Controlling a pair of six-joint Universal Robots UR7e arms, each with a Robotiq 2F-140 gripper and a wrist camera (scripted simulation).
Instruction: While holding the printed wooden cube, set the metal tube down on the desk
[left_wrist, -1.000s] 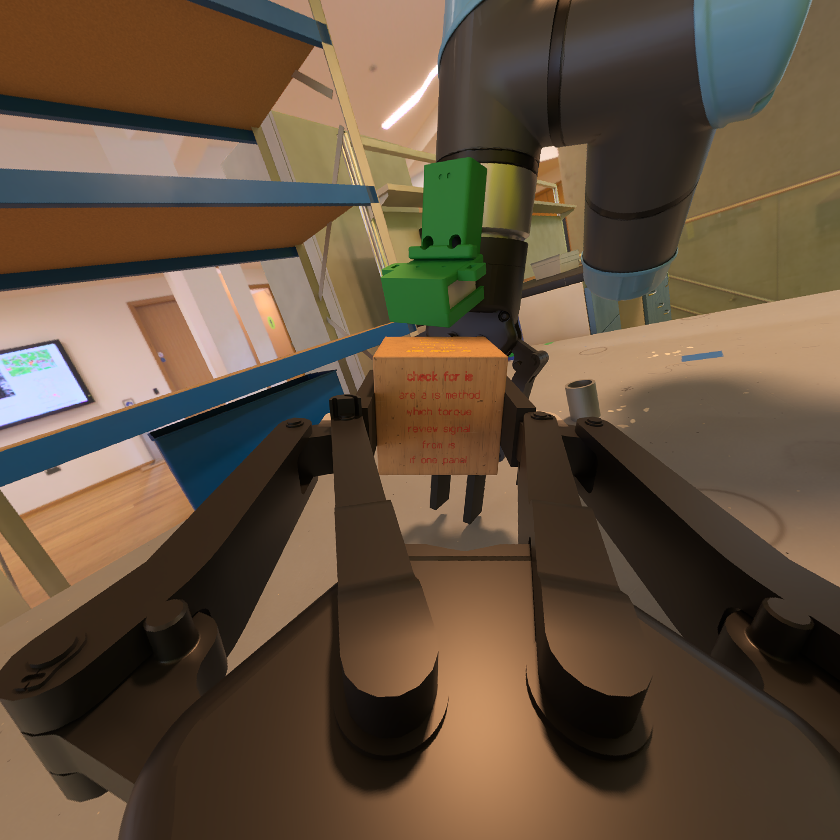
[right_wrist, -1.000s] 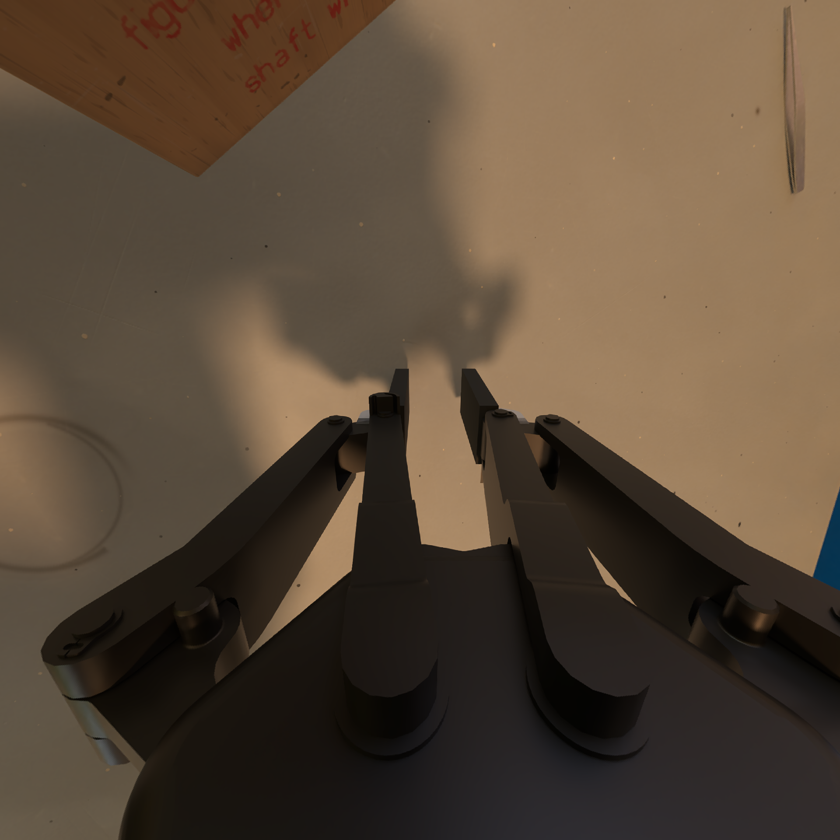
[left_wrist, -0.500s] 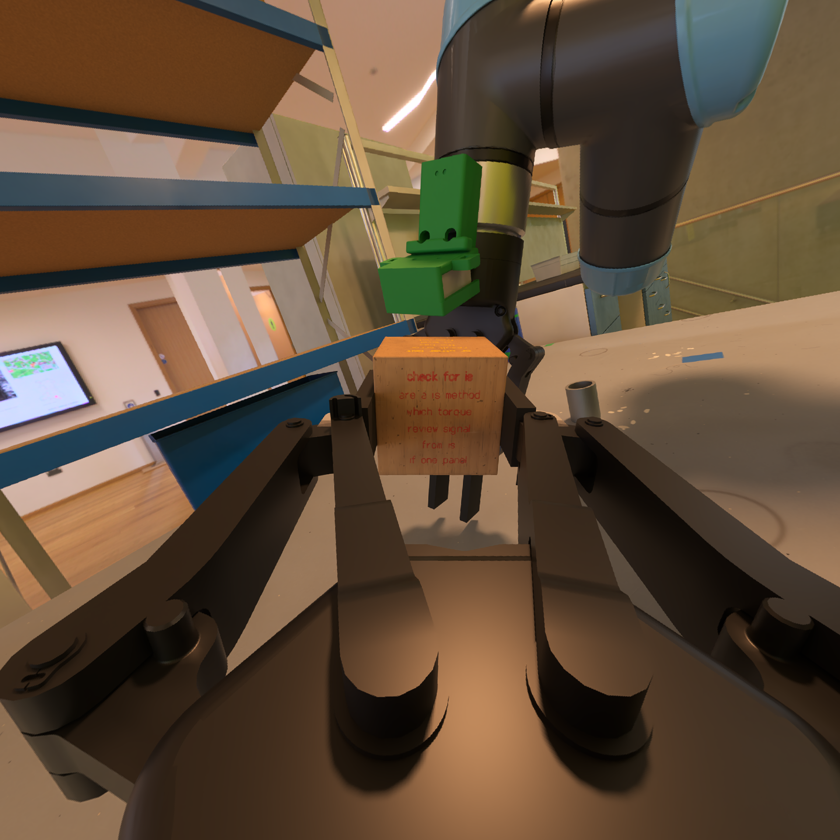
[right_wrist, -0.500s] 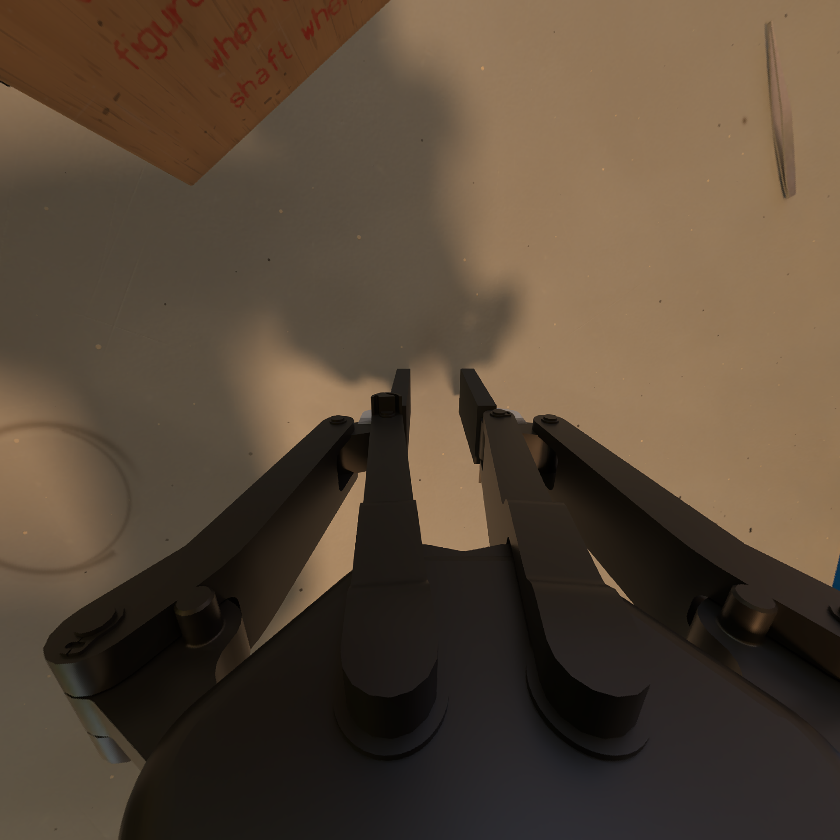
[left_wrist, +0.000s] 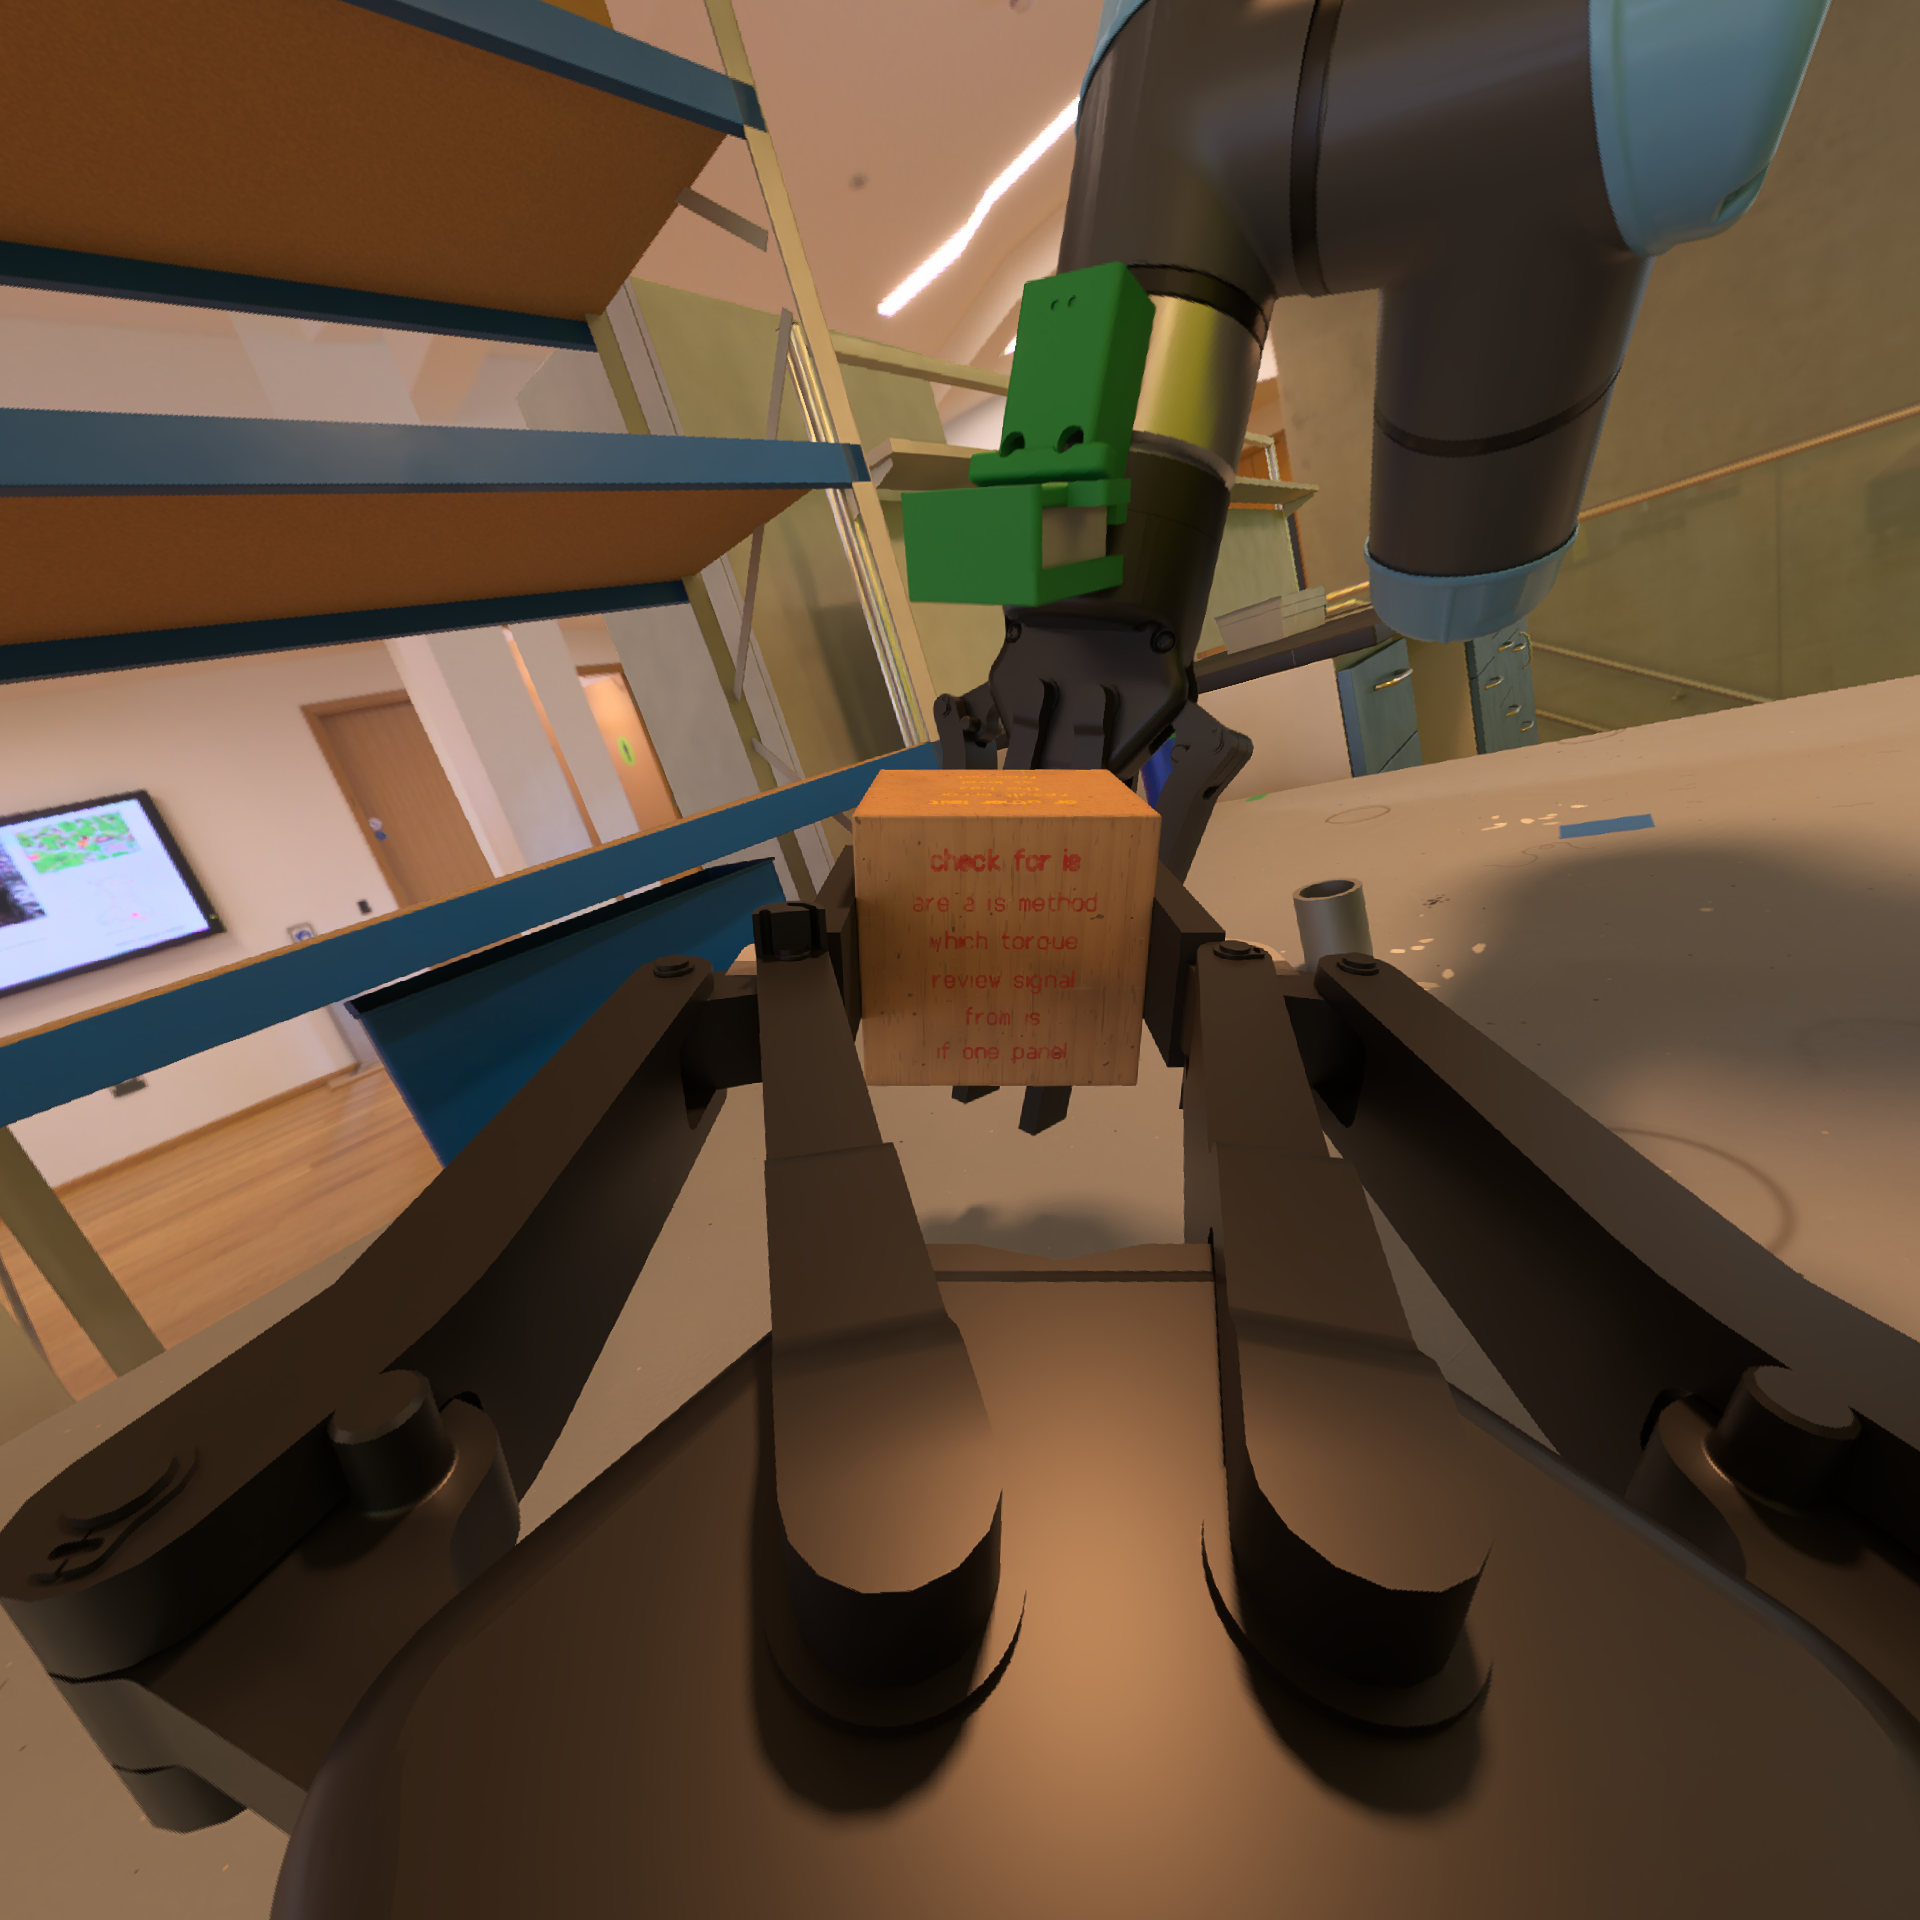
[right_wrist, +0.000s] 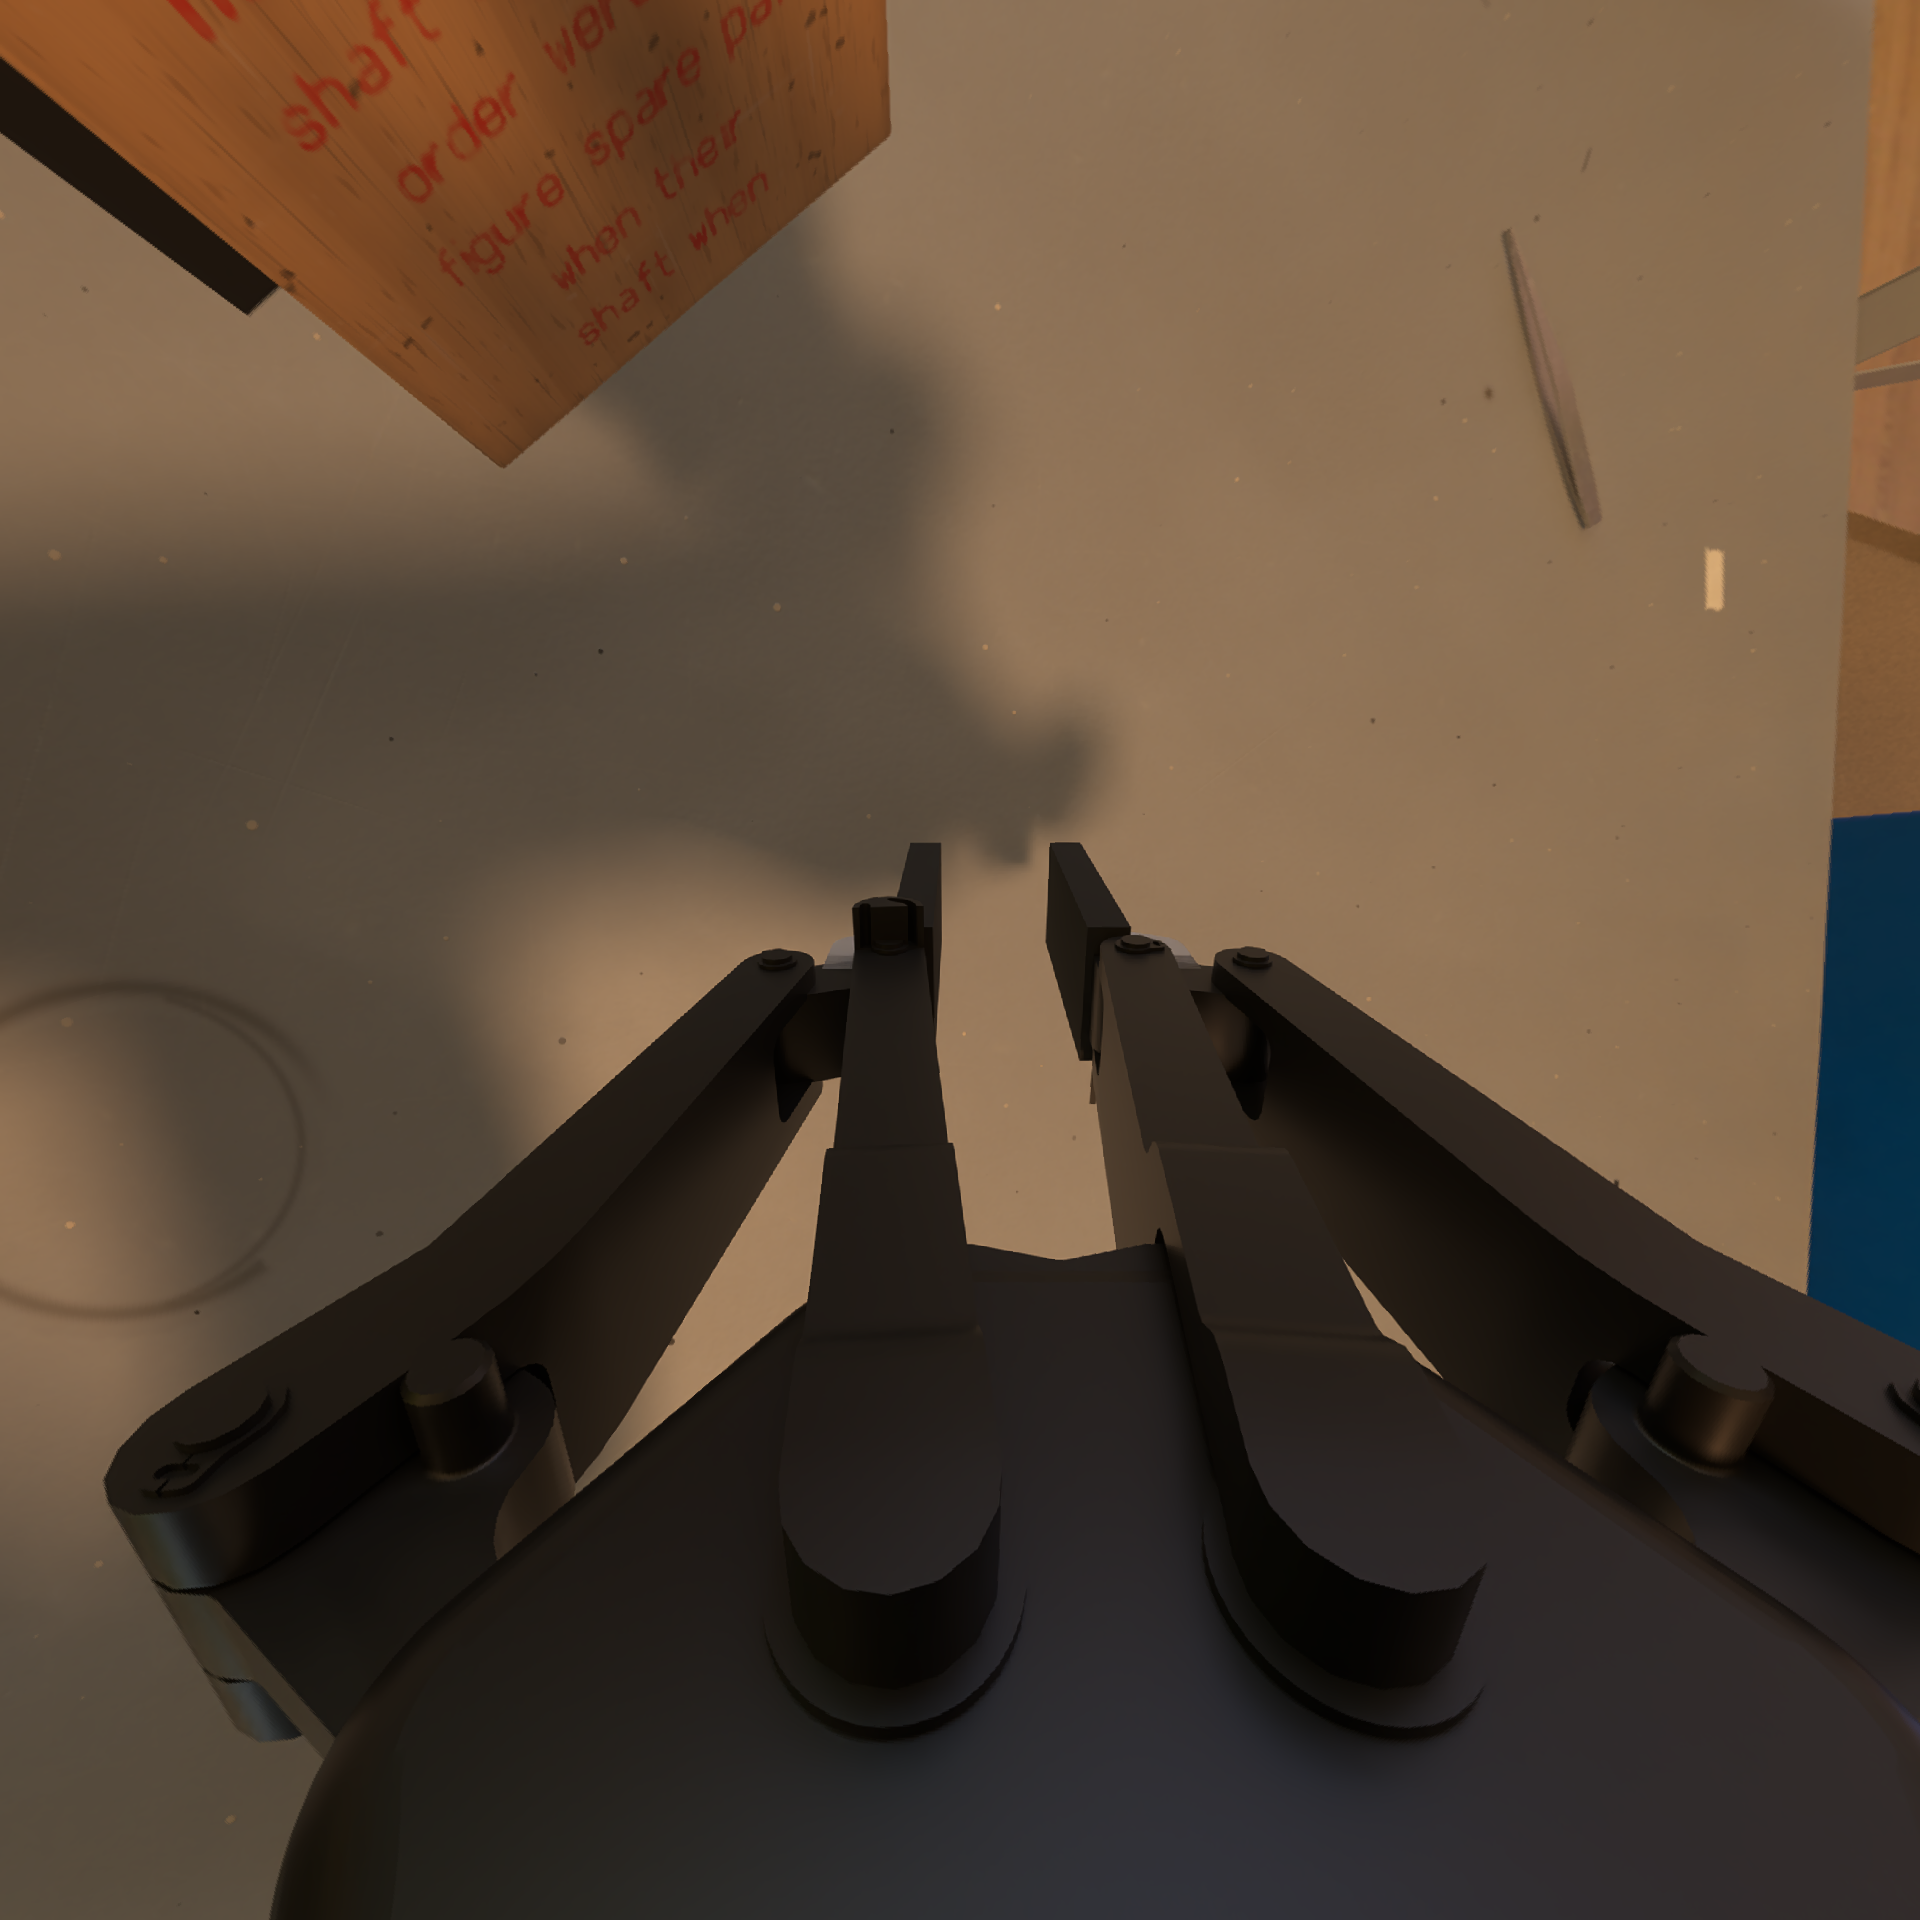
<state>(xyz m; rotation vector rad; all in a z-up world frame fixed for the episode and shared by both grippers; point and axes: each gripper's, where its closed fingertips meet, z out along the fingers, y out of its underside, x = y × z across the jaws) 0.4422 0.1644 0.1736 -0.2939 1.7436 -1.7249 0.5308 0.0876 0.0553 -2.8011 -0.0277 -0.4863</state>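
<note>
My left gripper (left_wrist: 1003, 971) is shut on the printed wooden cube (left_wrist: 1003, 935), a light wood block with red lettering, and holds it above the desk (left_wrist: 1610, 1039). The cube's side also shows in the right wrist view (right_wrist: 499, 177), top left. The short metal tube (left_wrist: 1330, 914) stands upright on the desk, to the right of the cube and free of both grippers. My right gripper (right_wrist: 992, 873) points down at the desk, its fingers slightly parted and empty. In the left wrist view it hangs just behind the cube (left_wrist: 1013, 1107).
A shelving rack with blue rails (left_wrist: 416, 457) rises at the left, with a blue panel (left_wrist: 582, 987) below it. The right arm's green camera mount (left_wrist: 1039, 468) is above the cube. A blue tape strip (left_wrist: 1605, 826) and a ring mark (right_wrist: 145, 1143) lie on the desk.
My right gripper has risen from the desk, so more of the cube's side and the desk's right edge show. The left gripper and cube have not moved. The tube stays put.
</note>
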